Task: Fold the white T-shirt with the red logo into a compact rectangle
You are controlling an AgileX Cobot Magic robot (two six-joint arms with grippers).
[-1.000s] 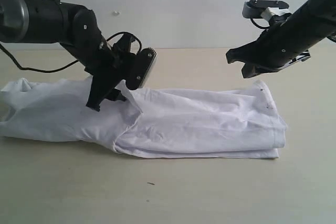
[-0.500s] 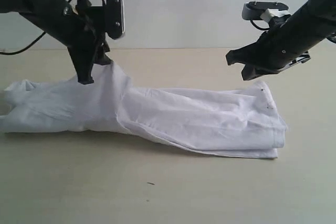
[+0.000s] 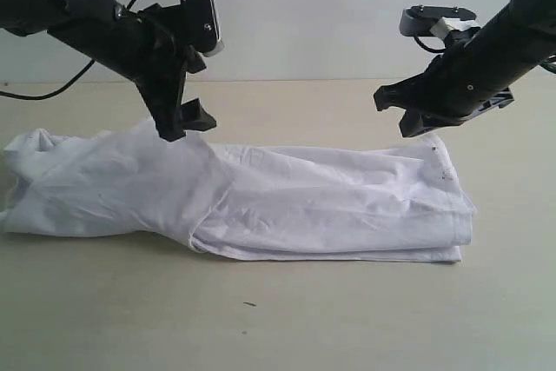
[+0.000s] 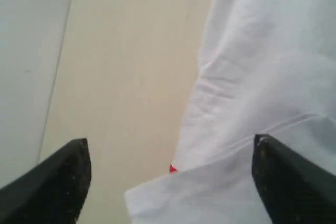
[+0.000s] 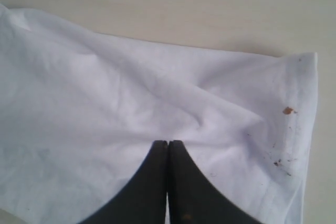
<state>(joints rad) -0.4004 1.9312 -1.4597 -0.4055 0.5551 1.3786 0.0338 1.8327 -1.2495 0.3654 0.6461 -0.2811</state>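
Note:
The white T-shirt (image 3: 287,202) lies on the table as a long folded strip, with its left part rumpled. Of the red logo only a tiny red corner (image 4: 172,169) peeks out between two cloth layers. My left gripper (image 3: 187,126) hovers just above the shirt's back edge, left of the middle. Its jaws stand wide open around nothing (image 4: 170,182), with the shirt (image 4: 262,77) beneath. My right gripper (image 3: 407,121) hangs shut and empty above the shirt's right end; in its own view its tips (image 5: 168,143) are over the cloth (image 5: 105,103).
The beige table (image 3: 287,327) runs in front of and behind the shirt, with a pale wall (image 3: 304,15) behind it. Dark specks and an orange-brown speck (image 5: 287,110) dot the shirt's end. A black cable (image 3: 52,89) trails from the left arm.
The left gripper had lifted a fold of the shirt up and to the left. It has now let go and stands open, and the cloth has dropped into a rumpled hump. The right arm has not moved.

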